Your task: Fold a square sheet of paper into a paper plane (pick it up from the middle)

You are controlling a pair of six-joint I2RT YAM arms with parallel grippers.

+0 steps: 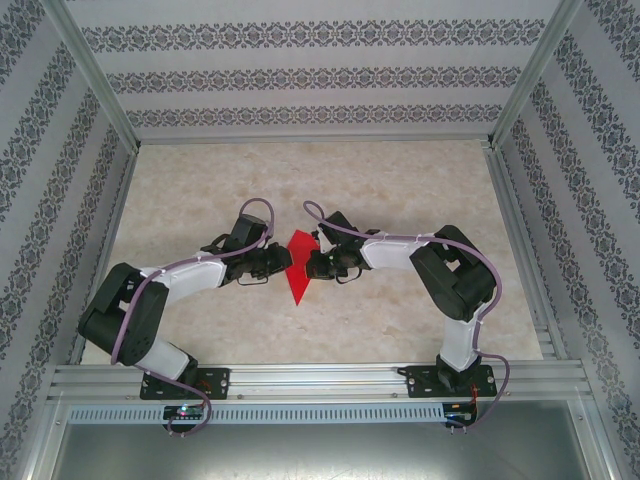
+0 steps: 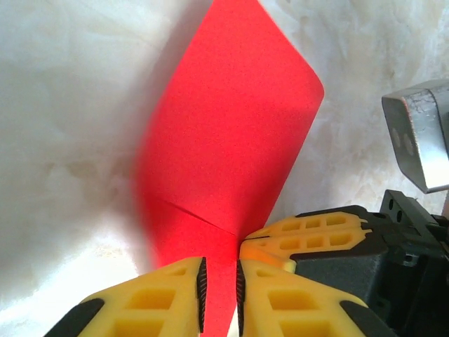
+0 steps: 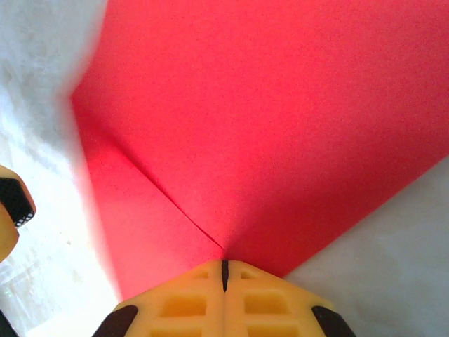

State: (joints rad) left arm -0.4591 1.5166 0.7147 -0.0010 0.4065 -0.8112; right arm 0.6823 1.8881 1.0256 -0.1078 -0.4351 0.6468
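Overhead, left arm (image 1: pixel 150 290): bent in from the left base, wrist reaching toward mid tabletop (image 1: pixel 400 190).
Left fingers (image 2: pixel 161 302): yellow bodies with black pads. They stand parted by a narrow slot, no wider. Red paper fills that slot between the pads. Whether the pads actually press on it cannot be told.
Square sheet of paper (image 1: pixel 299 272): bright red and unmarked, at the middle of the tabletop, directly between the two wrists. From above it reads as a narrow kite, its long point toward the arm bases. Left wrist camera shows a broad red panel rising away from the fingers, with a straight crease slanting down to where both sets of fingers meet. Its left edge is blurred, with a soft shadow on the tabletop beside it. It is not lying flat.
Right fingers (image 3: pixel 182 305): clenched, tips together, with only a thin dark seam between them. The crease runs straight into that seam, so the sheet is nipped at the tips. Seen from the left wrist camera, they come in from the right and touch the paper just beside the left fingers.
Right arm (image 1: pixel 450 280): folded in from the right base, wrist facing the left one across the paper.
Tabletop surface: pale, marbled beige.
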